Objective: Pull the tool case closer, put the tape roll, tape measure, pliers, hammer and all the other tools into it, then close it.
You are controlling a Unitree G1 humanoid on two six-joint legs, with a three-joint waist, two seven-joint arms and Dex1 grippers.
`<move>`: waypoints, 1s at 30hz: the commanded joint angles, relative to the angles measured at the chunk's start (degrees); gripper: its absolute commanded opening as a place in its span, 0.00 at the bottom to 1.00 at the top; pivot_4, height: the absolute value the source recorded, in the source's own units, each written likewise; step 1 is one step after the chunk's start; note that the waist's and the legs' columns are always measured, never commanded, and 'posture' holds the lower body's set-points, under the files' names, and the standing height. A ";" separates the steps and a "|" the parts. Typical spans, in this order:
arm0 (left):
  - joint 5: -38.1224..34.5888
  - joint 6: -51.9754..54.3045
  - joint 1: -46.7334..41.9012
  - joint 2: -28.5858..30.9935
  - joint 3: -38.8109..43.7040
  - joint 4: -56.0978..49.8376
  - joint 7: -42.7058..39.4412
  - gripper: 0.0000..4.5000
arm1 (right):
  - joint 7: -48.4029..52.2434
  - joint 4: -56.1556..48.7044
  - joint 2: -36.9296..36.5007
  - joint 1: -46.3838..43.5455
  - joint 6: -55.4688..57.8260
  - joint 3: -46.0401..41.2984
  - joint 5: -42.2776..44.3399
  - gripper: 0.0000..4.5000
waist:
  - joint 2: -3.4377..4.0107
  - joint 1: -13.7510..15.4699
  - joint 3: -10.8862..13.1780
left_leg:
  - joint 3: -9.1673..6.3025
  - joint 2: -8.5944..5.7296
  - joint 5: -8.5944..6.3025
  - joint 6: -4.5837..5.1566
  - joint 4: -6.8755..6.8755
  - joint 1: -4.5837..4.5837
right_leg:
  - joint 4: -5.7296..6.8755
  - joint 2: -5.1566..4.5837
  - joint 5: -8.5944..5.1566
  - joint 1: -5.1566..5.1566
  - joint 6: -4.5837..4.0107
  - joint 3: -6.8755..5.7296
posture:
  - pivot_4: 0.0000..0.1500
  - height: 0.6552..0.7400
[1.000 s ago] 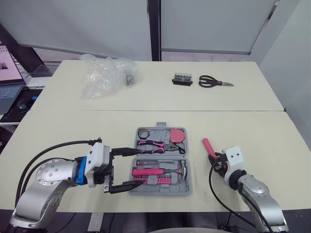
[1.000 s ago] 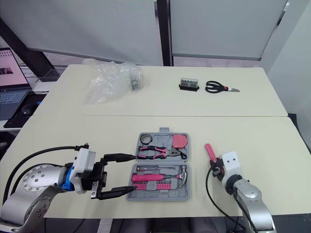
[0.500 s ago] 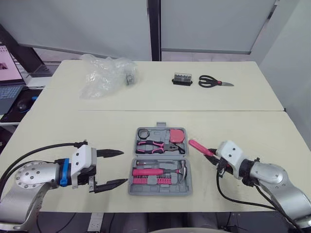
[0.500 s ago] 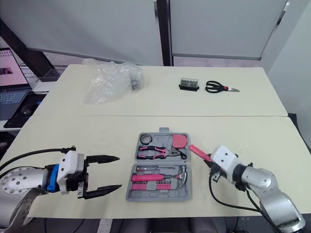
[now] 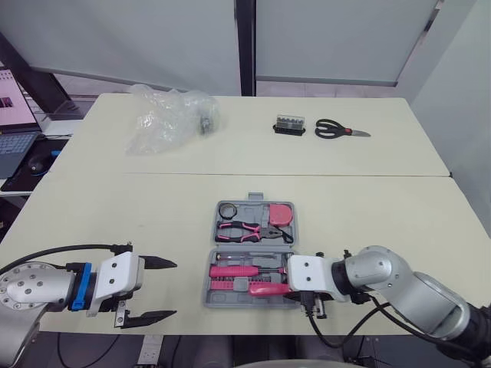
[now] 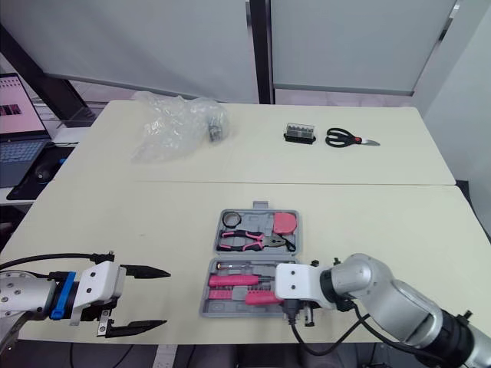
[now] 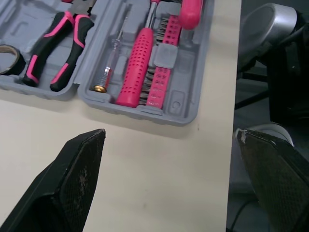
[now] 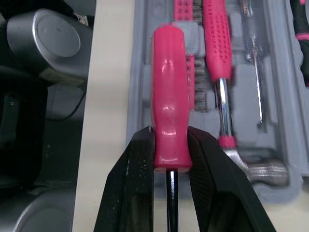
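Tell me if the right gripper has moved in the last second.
Yes. The right gripper carried the pink-handled screwdriver leftward, from beside the grey plastic tool case to over its near half.

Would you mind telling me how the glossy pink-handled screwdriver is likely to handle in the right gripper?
The glossy pink-handled screwdriver looks rigid and unlikely to flex. Its smooth, shiny handle may slip between the right gripper's fingers, which pinch only one end. Its rounded handle would probably roll if released.

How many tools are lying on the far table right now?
2: the scissors at its right, the bit box just left of them. The plastic bag at the left may hide more.
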 commanded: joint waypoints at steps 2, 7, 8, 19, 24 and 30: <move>0.38 -0.12 2.07 0.96 2.02 -2.99 -0.43 1.00 | -0.73 1.65 3.70 -2.84 0.57 4.31 -1.66 0.15 | 0.00 -0.01 0.00 | 0.01 0.00 0.00 0.00 -0.01 -0.01 | 0.00 0.00 0.00 -0.02 0.00 0.01 | 1.00 1.00; 0.81 -0.67 4.31 1.04 3.16 -3.88 -0.75 1.00 | -2.24 5.01 8.93 -4.53 0.79 7.92 -2.84 0.15 | 0.00 -0.05 0.00 | 0.01 0.01 0.00 0.00 -0.01 -0.01 | 0.06 0.01 0.00 -0.12 -0.01 0.01 | 1.00 1.00; 1.02 -0.93 4.77 1.00 3.38 -3.71 -0.87 1.00 | -2.54 5.81 9.71 -4.74 0.64 8.45 -3.15 0.15 | 0.00 -0.05 0.00 | 0.01 0.01 0.00 0.00 0.00 -0.01 | 0.06 0.00 0.00 -0.19 -0.01 0.00 | 1.00 1.00; 2.20 -2.41 6.66 0.26 4.02 -2.20 -0.96 1.00 | -5.55 12.41 15.62 -4.25 -1.55 10.15 -4.89 0.15 | -0.04 -0.10 -0.02 | 0.01 0.01 0.00 0.00 0.00 -0.01 | 0.06 0.00 0.00 -0.34 -0.01 0.00 | 1.00 1.00; 2.44 -2.58 6.43 0.14 3.75 -1.78 -0.67 1.00 | -5.64 13.79 17.43 -4.81 -1.31 10.76 -5.22 0.15 | -0.08 -0.21 -0.05 | -0.01 0.03 0.00 0.00 -0.01 0.01 | 0.08 0.03 0.01 -0.33 -0.01 -0.01 | 1.00 1.00; 2.64 -2.63 5.86 0.13 3.06 -1.44 0.01 1.00 | -5.05 14.24 19.26 -5.56 -0.68 10.86 -5.33 0.15 | -0.08 -0.96 -0.05 | -0.03 0.06 0.00 0.00 -0.02 0.01 | 0.10 0.06 0.01 -0.29 -0.02 -0.01 | 1.00 1.00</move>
